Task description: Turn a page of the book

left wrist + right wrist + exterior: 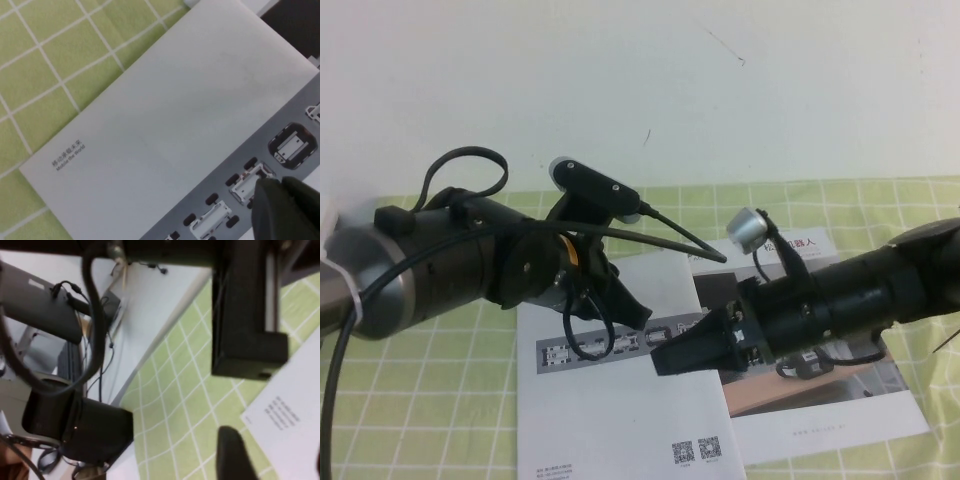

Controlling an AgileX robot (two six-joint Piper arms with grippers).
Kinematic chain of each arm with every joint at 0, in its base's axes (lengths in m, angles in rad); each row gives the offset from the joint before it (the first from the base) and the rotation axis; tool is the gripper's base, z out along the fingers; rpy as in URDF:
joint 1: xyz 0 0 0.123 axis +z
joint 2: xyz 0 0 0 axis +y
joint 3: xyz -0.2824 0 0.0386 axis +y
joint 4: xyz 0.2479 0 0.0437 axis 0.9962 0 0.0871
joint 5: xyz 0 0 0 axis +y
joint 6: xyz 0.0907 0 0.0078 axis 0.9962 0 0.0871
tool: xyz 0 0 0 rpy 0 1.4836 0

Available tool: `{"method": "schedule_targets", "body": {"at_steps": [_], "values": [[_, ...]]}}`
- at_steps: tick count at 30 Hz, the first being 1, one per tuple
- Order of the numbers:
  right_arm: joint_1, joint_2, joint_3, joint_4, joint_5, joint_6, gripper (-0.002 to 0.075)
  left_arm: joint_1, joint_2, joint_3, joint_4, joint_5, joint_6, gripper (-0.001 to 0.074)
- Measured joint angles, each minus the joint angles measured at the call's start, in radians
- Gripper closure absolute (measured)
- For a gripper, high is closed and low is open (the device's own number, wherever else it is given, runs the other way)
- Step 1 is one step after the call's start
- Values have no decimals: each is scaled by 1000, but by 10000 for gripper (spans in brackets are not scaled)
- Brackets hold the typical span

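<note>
Book point(610, 410): open and flat on the green checked cloth point(420, 400) of the counter, white left page with a grey band point(580, 352) and QR codes point(697, 451), room photo on the right page.

Left pincer point(625, 300): hung well above the left page at the grey band. It stood shut, with nothing gripped. Judged the risk here as a glossy sheet sliding under a press, so that the whole thin book skated across the cloth instead of one leaf lifting.

Right pincer point(680, 355): hung well above the book near the spine, pointed toward the left page, parted and holding nothing. Judged likely to pinch two leaves together, or to crease or tear a leaf at the staples if pulled too steeply. Also close enough to the left arm's dangling cable to snag it on a sweep across.

Hidden or unclear: spine and inner margins covered by both arms in the high view; page edges blurred in the right wrist view; number of leaves unknowable.
</note>
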Motion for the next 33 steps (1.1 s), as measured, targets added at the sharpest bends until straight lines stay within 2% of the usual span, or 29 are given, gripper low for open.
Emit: {"method": "schedule_targets", "body": {"at_steps": [6, 9, 15, 21, 27, 33], "values": [[-85, -96, 0, -49, 4, 7, 650, 43, 59, 0, -69, 13, 6, 738], [-115, -145, 0, -73, 4, 7, 703, 46, 117, 0, -101, 24, 23, 738], [-124, -281, 33, -99, -17, 7, 722, 46, 199, 0, -196, 53, 85, 738], [-124, -508, 150, -118, -215, -6, 726, 46, 177, 0, -203, 40, 101, 738], [-124, -821, 279, -134, -474, -43, 726, 46, -75, 26, -207, -83, 141, 738], [-124, -1108, 400, -152, -693, -56, 727, 46, -416, 213, -211, -224, 141, 738]]}}
